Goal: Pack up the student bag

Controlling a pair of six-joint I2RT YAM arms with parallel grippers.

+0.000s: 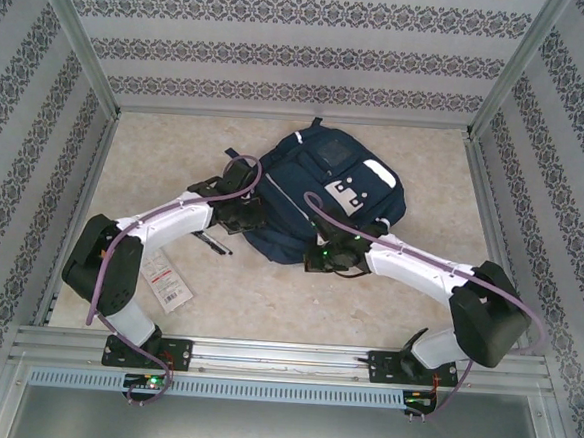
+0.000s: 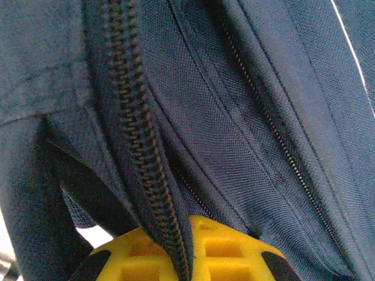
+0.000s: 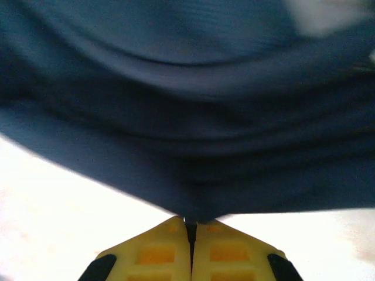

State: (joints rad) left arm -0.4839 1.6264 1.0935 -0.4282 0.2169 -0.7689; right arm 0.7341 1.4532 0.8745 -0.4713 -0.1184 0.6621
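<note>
Navy fabric student bag [image 1: 314, 195], lying flat at centre of table [image 1: 165, 170]; left gripper [image 2: 179, 257] clamped on its zipper strip [image 2: 140, 152]; right gripper [image 3: 190, 225] pinched closed on its edge fabric.

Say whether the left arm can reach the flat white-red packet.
Probably not: the left gripper is shut on the zipper edge of the navy fabric backpack, though the packet lies uncovered.

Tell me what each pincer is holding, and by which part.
Left pincer: the student bag, by its zipper strip. Right pincer: the same bag, by a fabric fold at its near edge.
</note>
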